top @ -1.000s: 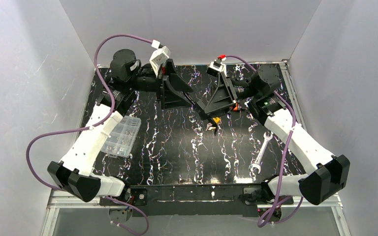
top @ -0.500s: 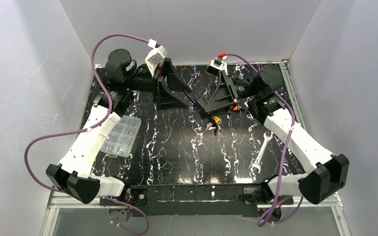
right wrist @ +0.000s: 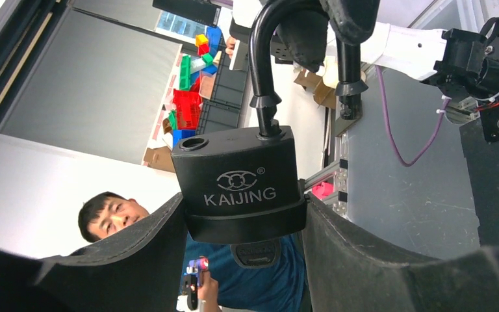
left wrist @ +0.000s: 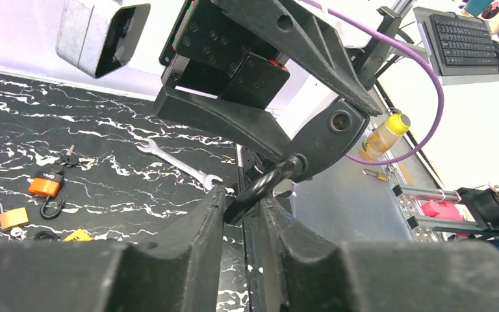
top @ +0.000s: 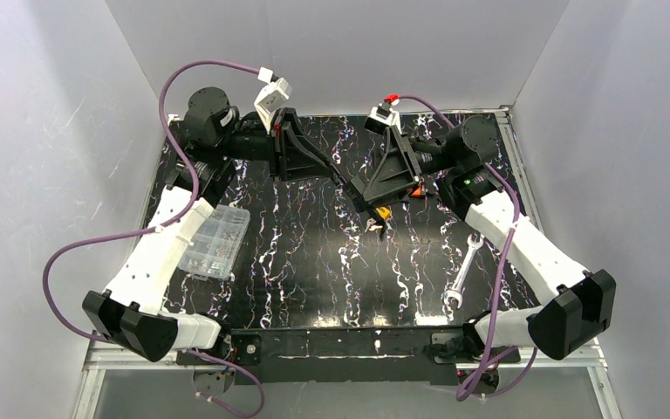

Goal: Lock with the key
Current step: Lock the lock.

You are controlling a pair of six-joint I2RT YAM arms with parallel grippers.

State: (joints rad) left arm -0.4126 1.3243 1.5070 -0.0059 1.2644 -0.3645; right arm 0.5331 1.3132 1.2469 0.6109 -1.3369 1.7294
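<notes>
A black padlock [right wrist: 240, 182] marked KAIJING is clamped by its body between the fingers of my right gripper [right wrist: 242, 208], which holds it in the air over the back middle of the table. Its shackle [right wrist: 260, 52] is sprung open, with one leg out of the body. The key's black head [right wrist: 256, 252] sticks out under the lock. My left gripper [left wrist: 243, 198] meets it from the left and pinches the shackle [left wrist: 263, 185] between its fingertips. From above, the left gripper [top: 342, 182] and the right gripper [top: 362, 196] meet tip to tip and hide the lock.
Small orange padlocks [top: 384, 212] lie on the black marbled table [top: 314, 262] under the grippers, and another orange padlock [left wrist: 45, 185] lies beside loose keys [left wrist: 71, 156]. A wrench [top: 461, 271] lies at the right. A clear parts box [top: 214, 242] sits at the left.
My left gripper's fingers have come together on the shackle, and the left wrist has shifted slightly toward the back. The right arm and the padlock have stayed put.
</notes>
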